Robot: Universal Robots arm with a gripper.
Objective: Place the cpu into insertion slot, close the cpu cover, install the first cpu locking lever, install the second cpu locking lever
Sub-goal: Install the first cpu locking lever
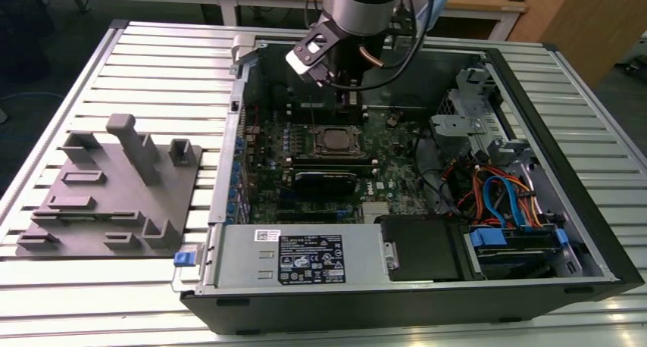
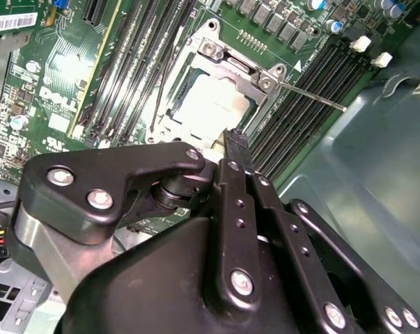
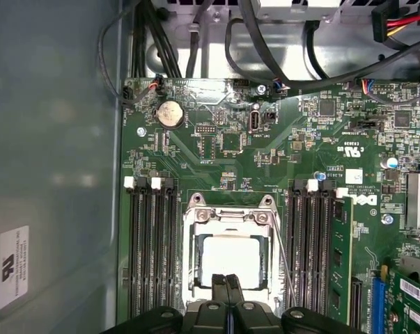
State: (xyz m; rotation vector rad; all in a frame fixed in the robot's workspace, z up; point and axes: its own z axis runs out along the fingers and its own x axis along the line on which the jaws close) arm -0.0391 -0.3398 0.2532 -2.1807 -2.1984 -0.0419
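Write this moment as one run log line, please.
cpu: seated | cpu cover: down around it | locking lever: one rod angled off beside cover | tool: shut, empty, near cover's edge

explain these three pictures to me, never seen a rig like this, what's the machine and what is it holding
This is one robot arm working inside an open computer case lying on a slatted metal table. The exterior view looks down from outside; both wrist views come from cameras riding on the arm, looking at the green motherboard. The arm's hand is two black fingers, pressed together here, holding nothing, close to the cpu. The cpu lies in place, the silvery cpu cover framing it; a thin locking lever sticks out beside it. A grey block tray sits at the exterior view's left.
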